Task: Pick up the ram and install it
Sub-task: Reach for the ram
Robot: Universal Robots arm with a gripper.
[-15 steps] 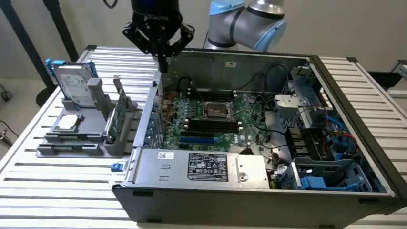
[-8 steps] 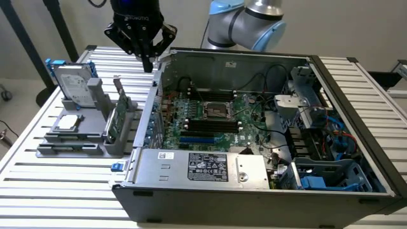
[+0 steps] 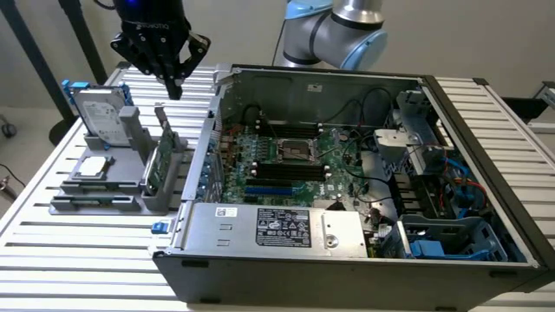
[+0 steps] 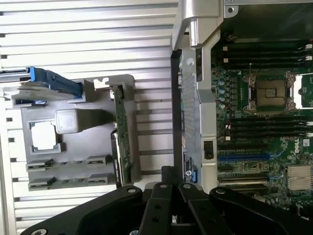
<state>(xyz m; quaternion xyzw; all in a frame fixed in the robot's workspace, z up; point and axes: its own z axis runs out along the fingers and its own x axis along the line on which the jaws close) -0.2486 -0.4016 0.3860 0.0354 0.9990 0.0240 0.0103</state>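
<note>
The black gripper [image 3: 176, 90] hung closed and empty above the grey parts holder [image 3: 130, 130], near its upright green card [image 3: 161, 162]. Beside it on the slatted table [image 3: 87, 260] sat the open computer case [image 3: 260, 270], motherboard [image 3: 340, 174] exposed.

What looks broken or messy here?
Nothing stands out. The computer case lies open on its side, the gray holder beside it looks tidy, and the shut pincer hangs above the holder, holding nothing.
</note>
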